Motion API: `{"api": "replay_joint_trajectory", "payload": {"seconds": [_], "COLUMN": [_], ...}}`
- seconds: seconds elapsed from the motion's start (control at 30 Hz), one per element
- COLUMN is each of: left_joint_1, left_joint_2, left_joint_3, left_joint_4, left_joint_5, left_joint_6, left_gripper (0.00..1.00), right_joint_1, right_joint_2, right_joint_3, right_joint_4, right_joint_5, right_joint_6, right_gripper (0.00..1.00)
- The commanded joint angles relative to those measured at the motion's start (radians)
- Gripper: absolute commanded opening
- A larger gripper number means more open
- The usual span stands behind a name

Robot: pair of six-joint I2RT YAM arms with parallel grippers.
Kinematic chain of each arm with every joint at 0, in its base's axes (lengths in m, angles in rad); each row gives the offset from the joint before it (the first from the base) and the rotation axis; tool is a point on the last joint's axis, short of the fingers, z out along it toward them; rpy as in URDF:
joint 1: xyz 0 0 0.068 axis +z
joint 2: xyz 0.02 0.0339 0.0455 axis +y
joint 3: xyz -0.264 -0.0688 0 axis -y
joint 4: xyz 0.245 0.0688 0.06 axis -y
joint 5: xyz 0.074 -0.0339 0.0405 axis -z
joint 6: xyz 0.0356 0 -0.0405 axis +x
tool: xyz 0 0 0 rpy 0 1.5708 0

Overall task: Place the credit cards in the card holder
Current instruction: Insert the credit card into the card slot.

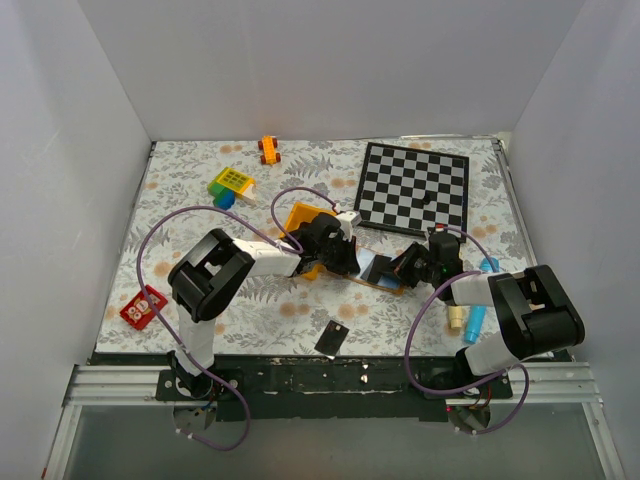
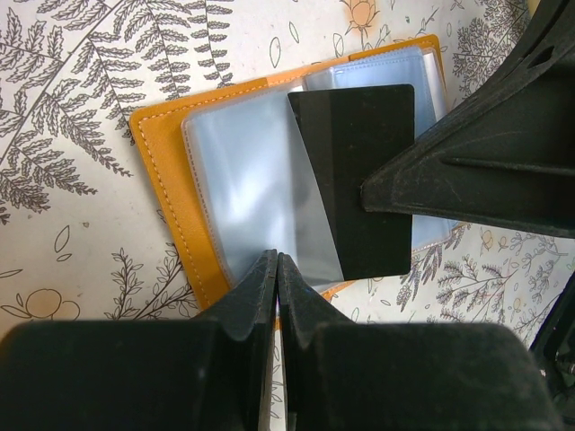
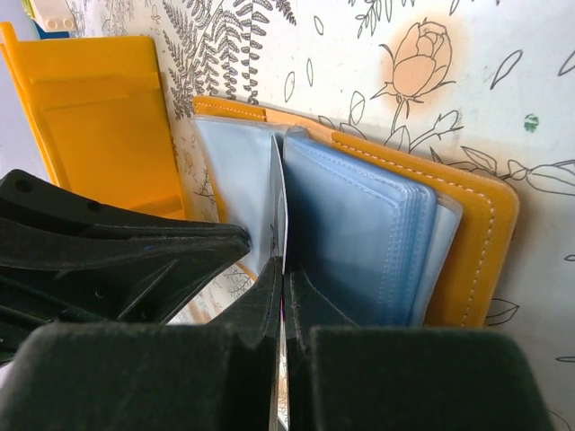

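Note:
The card holder lies open on the floral mat, tan-orange outside, pale blue-grey sleeves inside; from above it shows between the two arms. A black credit card sits partly under a clear sleeve, and it is edge-on in the right wrist view. My right gripper is shut on that card's edge and comes in from the right. My left gripper is shut, pinching the corner of the clear sleeve. A second black credit card lies flat near the front edge.
A yellow bin stands just left of the holder. The chequered board lies at the back right. An orange toy car, a yellow-green block, a red piece and blue and cream tubes lie around.

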Motion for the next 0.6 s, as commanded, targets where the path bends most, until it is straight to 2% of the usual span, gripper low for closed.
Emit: {"api": "replay_joint_trajectory", "payload": {"seconds": [0.0, 0.57], "left_joint_1": [-0.018, -0.019], "left_joint_2": [0.008, 0.016], "left_joint_3": [-0.036, -0.018], "left_joint_4": [-0.132, -0.143], "left_joint_5": [-0.016, -0.020], "left_joint_6": [0.017, 0.023], "left_gripper": [0.00, 0.00], "right_joint_1": [0.008, 0.006], "right_joint_2": [0.019, 0.019], "right_joint_3": [-0.028, 0.000], "right_joint_4": [-0.121, -0.189], "right_joint_5": [-0.027, -0.067], "right_joint_6": [-0.045, -0.118], "right_gripper": [0.01, 0.01]}}
